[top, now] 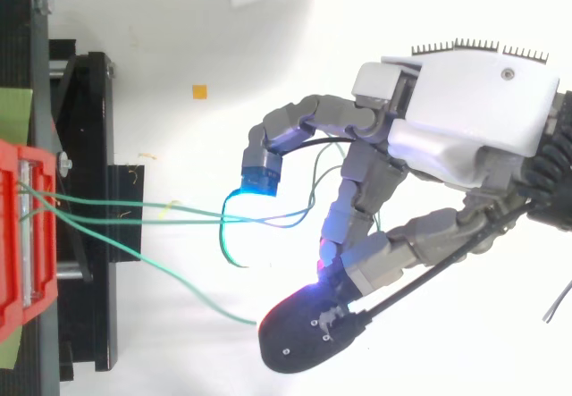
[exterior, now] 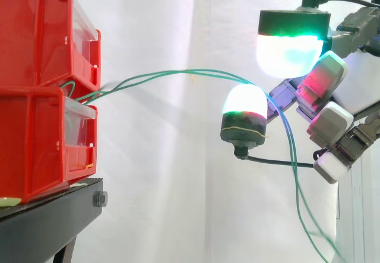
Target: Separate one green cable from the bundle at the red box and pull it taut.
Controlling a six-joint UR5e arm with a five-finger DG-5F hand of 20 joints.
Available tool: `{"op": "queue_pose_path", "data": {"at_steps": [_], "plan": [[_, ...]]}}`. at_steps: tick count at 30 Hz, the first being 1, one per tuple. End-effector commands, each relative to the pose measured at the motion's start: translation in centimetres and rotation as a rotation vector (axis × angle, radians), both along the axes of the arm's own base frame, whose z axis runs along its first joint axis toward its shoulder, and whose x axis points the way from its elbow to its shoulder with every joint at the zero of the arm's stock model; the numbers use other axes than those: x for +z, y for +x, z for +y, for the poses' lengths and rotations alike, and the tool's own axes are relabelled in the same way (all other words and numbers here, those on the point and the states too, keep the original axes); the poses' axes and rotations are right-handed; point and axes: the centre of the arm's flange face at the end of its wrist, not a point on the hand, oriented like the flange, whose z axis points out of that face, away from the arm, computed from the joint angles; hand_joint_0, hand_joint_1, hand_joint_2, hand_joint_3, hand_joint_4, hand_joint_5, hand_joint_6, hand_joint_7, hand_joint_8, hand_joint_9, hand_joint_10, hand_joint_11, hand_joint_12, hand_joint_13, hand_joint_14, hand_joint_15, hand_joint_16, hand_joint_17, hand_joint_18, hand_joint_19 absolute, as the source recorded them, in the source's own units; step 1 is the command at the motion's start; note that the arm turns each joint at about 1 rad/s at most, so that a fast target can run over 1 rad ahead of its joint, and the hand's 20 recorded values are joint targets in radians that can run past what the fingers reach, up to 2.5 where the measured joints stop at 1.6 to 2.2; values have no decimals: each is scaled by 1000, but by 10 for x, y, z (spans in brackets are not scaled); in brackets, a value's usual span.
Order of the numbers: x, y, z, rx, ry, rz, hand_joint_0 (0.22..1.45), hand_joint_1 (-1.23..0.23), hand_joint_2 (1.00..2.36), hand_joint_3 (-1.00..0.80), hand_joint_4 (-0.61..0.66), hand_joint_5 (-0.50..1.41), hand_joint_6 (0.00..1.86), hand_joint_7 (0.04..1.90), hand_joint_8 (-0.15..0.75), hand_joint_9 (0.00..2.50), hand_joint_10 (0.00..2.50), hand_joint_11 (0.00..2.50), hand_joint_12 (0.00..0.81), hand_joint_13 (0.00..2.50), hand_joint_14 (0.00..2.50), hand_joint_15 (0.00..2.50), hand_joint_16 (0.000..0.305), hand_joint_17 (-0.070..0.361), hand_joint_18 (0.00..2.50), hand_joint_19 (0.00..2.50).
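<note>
Green cables [exterior: 190, 70] sag from the red box [exterior: 35, 138], right up to the hand [top: 465, 101], into its reach; whether it grips one I cannot tell, so separating seems unfinished, and next comes isolating one strand and pulling away.

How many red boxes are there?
2. The upper red box sits stacked on the lower red box, which rests on the black stand. More boxes may be hidden beyond the left edge.

Bright even light w/ soft shadows on curtain [exterior: 178, 203].
</note>
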Motion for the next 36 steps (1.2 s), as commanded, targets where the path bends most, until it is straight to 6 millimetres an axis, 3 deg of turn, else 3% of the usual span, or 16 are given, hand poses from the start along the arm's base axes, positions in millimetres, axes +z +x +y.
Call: {"op": "queue_pose_path", "data": {"at_steps": [1,6,8,17,25,29,36], "plan": [[0,0,0,0,0,-1,647,-1153,1000,-500,131,-38,796,1064,295,1514,18,630,387,1287,22,657,52,118,944,466],[0,1,0,0,1,-4,618,-1125,1000,-500,131,-37,799,1054,291,1513,20,612,387,1286,19,654,52,118,943,476],[-1,0,0,0,1,-3,579,-994,1000,-500,113,-20,790,1057,291,1573,20,619,390,1313,21,662,53,120,955,478],[-1,0,-1,-1,0,-1,471,-865,1000,-500,98,24,764,1074,297,1755,21,605,420,1420,19,647,61,137,1082,457],[-2,0,0,1,-1,1,386,-533,1000,-500,112,90,651,1199,271,1943,17,519,448,1586,18,621,71,161,1270,410],[-2,0,-1,-1,0,0,410,-377,1000,-500,103,126,548,1347,247,2028,18,524,431,1628,18,626,70,157,1302,417],[-3,-1,-4,-25,30,-5,499,-416,1000,-500,72,123,566,1292,229,2039,22,566,401,1614,20,669,60,136,1211,481]]}}
